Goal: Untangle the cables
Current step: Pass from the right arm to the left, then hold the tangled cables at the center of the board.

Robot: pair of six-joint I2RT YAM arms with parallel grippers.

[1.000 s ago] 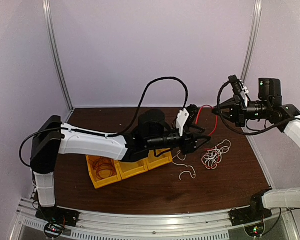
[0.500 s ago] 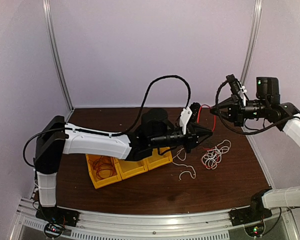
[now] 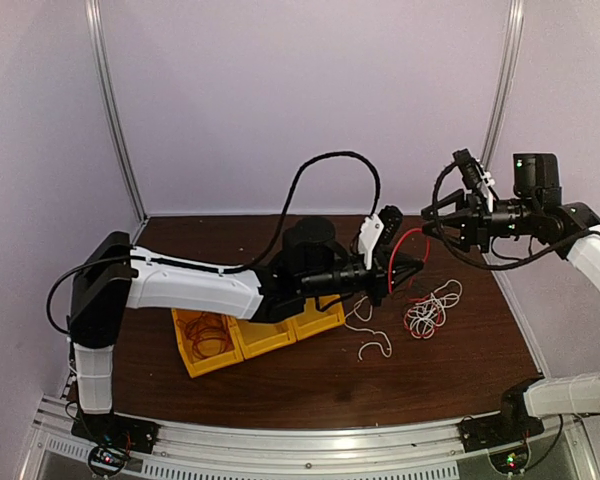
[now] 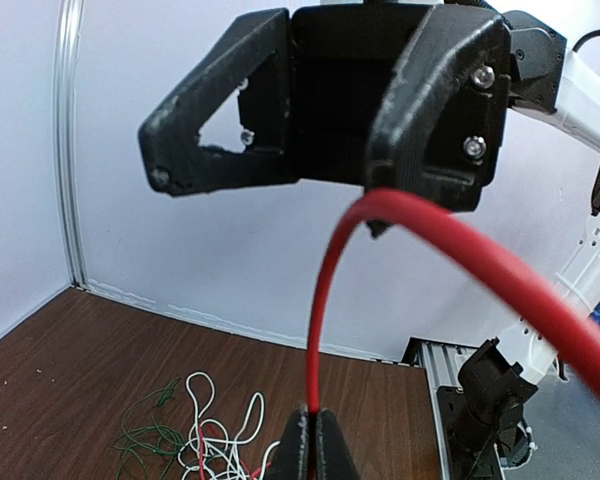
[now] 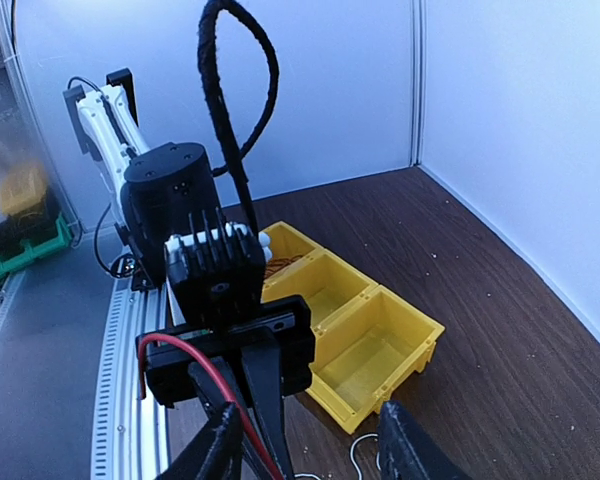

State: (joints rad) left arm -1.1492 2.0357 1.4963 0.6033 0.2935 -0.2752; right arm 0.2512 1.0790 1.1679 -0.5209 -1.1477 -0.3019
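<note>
Judging handling first: the thin red cable [image 4: 315, 330], smooth-sheathed, looks light and limp with a little spring, since it bows in an open arc where it hangs free. It will likely slide through a loose pinch and snag if jerked. It is best taken on a free run clear of crossings, not inside the knot.

The red cable is in the air above the right half of the tabletop, strung between the two claws.
- Left claw [image 4: 315, 445]: tips closed together, with the red cable nipped between them.
- Right claw [image 5: 310, 452]: fingers spread wide. The red cable runs past one finger; cannot tell whether it is hooked or merely resting.

A loose heap of thin white, red and dark cables [image 3: 427, 308] lies on the dark brown wooden tabletop [image 3: 310, 385] near its right edge, below the raised strand. A single white curl of cable [image 3: 375, 347] lies apart from it, toward the near edge.

A row of yellow plastic bins [image 3: 265, 338] sits between the centre and the left edge. The leftmost bin holds a coil of orange-red wire.

What each view adds:
- The left wrist alone shows the pinch itself, and greenish strands in the heap that read only as dark from above.
- The right wrist shows close up the gap between its own fingers.
- The top view alone gives the heap's whole spread. Whether the red cable's tail runs back into the heap is too fine to tell.
</note>
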